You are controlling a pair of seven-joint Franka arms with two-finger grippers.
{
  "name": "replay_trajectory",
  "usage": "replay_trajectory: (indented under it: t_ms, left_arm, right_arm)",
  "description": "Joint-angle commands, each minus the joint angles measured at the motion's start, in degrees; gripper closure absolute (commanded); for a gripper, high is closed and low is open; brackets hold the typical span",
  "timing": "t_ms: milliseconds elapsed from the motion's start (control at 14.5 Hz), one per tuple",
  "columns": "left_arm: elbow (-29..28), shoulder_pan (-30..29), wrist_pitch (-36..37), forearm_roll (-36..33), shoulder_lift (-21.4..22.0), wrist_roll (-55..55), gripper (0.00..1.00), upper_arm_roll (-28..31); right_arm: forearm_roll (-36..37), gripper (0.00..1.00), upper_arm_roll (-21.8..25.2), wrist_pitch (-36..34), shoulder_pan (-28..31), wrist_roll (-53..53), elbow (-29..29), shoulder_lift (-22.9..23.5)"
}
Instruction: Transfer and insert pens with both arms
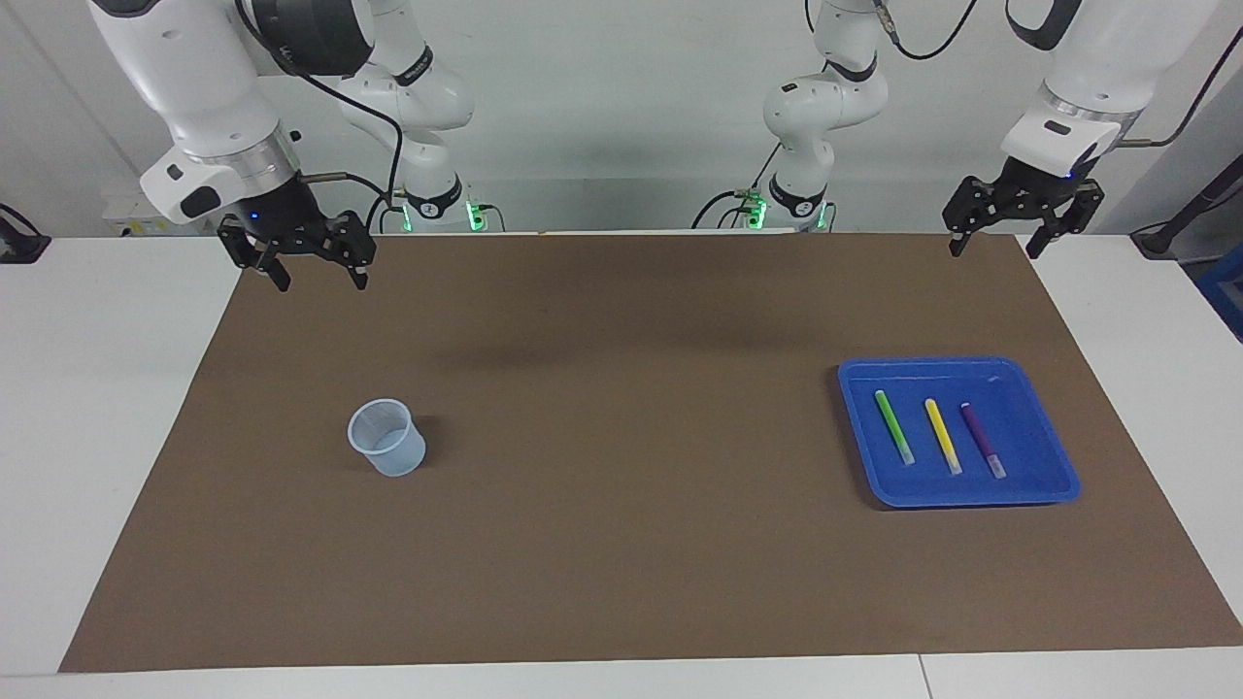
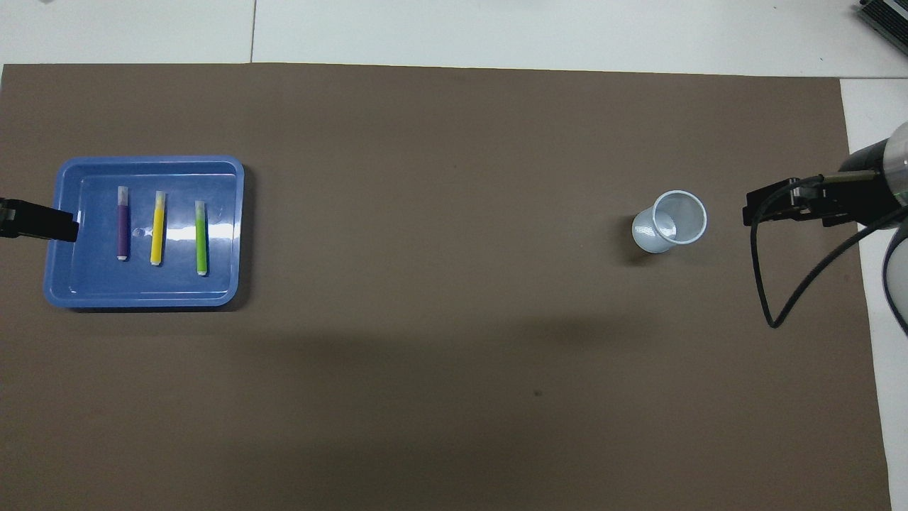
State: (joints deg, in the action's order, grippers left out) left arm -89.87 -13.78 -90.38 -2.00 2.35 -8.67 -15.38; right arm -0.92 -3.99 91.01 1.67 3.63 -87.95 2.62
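Three pens lie side by side in a blue tray [image 1: 971, 495] [image 2: 64, 284] toward the left arm's end: a green pen [image 1: 894, 426] [image 2: 201, 237], a yellow pen [image 1: 943, 436] [image 2: 157, 228] and a purple pen [image 1: 982, 440] [image 2: 123, 222]. A translucent plastic cup [image 1: 387, 438] [image 2: 670, 221] stands upright toward the right arm's end. My left gripper [image 1: 995, 243] hangs open and empty high over the tray's side of the mat. My right gripper [image 1: 320, 275] hangs open and empty over the cup's side of the mat. In the overhead view only a tip of the left gripper [image 2: 39, 221] shows, at the tray's edge.
A brown mat [image 1: 621, 544] [image 2: 454, 397] covers most of the white table [image 1: 107, 388]. A black cable [image 2: 762, 284] loops down from the right arm's wrist over the mat's edge. Both arm bases stand at the robots' end of the table.
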Motion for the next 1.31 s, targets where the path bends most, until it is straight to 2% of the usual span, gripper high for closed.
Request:
replay_trajectory:
  t_ms: [0,1240]
  left_arm:
    - [-1.36,0.42,0.2,-0.99,1.34,-0.03,0.0,0.26]
    - [-1.01,-0.19,0.91,-0.99,1.34,-0.12,0.0,0.26]
  right_arm:
    - [0.13,0.0,-0.32,0.13,0.78,-1.35,-1.61,-1.56]
    - [0.04,0.0,-0.4,-0.49,0.26,-1.17,-1.52,-1.83]
